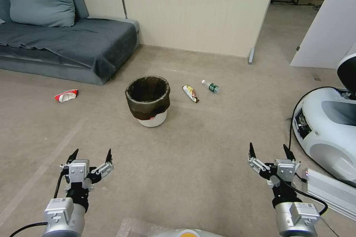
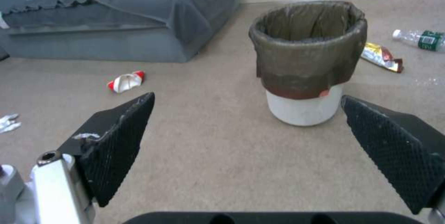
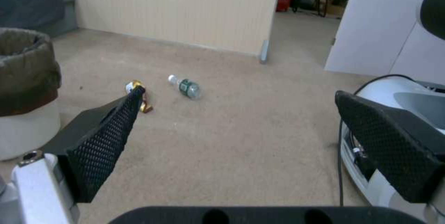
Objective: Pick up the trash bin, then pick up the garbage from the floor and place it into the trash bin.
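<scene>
Left end effector (image 1: 91, 156) and right end effector (image 1: 270, 149) are hovering high over the floor (image 1: 193, 155) nearest the camera, both with jaws spread wide and gripping nothing. Trash bin (image 1: 148, 100) is standing upright ahead between them, well apart from both, closer to the left one's line. Step in hand looks like the bin pickup: judging by the layout, the left arm should be closing in on the rim, pinching wall and bag liner together so the bag isn't slipping off.

Yellow wrapper (image 1: 190, 93) and bottle (image 1: 211, 86) are lying just right of the bin; red-white wrapper (image 1: 66, 96) is lying left, near the sofa (image 1: 66, 44).

Left wrist view is showing a white scrap (image 2: 8, 122) on the floor. Right wrist view is showing the bottle (image 3: 186, 87) and yellow wrapper (image 3: 139, 95) lying close together.
</scene>
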### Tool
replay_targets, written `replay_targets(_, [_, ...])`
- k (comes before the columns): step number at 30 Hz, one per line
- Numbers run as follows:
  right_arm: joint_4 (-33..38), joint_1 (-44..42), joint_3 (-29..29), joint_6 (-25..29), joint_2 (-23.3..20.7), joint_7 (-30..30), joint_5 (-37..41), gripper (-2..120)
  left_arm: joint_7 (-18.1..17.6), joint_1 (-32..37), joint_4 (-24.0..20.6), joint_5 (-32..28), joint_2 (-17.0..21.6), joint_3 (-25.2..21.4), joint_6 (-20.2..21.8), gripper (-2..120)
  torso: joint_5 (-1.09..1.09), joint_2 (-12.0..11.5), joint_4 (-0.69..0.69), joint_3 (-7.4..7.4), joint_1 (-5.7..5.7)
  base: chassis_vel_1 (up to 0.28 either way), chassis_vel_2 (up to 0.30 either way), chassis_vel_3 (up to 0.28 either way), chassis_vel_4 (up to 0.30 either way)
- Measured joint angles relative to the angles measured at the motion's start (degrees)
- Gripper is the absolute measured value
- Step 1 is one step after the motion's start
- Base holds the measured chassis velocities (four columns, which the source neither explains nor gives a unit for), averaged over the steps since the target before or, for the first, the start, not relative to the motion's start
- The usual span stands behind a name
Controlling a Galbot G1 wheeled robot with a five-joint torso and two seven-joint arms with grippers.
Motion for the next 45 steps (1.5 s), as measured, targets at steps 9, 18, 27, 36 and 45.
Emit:
replay_targets(9, [0.00, 0.01, 0.44, 0.12, 0.00, 0.00, 0.40, 100, 0.09, -0.15, -0.23, 0.02, 0.00, 0.03, 0.29, 100, 0.00, 0.00, -0.01, 0.00, 0.00, -0.061, 0.060, 0.052, -0.066])
replay_targets(18, [0.08, 0.01, 0.34, 0.55, 0.00, -0.01, 0.49, 100, 0.13, -0.29, -0.80, 0.06, -0.12, 0.02, 0.46, 100, 0.00, 0.00, 0.00, 0.00, 0.00, -0.042, 0.038, 0.046, -0.038])
replay_targets(27, [-0.05, 0.46, 0.15, 0.24, -0.86, -0.54, 1.23, 100, -0.04, -0.29, -2.06, -0.98, -0.76, -0.74, 1.43, 100, 0.00, 0.00, 0.00, 0.00, 0.00, -0.054, 0.076, 0.064, -0.069])
replay_targets(36, [-0.20, 0.04, 0.14, 0.20, -0.59, -0.49, 0.88, 100, 0.01, -0.46, -2.13, -0.96, -0.62, -0.47, 1.40, 100, 0.00, 0.00, 0.00, 0.00, -0.01, -0.093, 0.087, 0.081, -0.080])
replay_targets(45, [0.06, -0.17, 0.36, 0.48, -0.24, -0.35, 0.47, 100, 0.09, -0.52, -2.26, -1.28, -0.14, -0.37, 1.39, 100, 0.00, 0.00, 0.00, 0.00, 0.00, -0.075, 0.069, 0.077, -0.075])
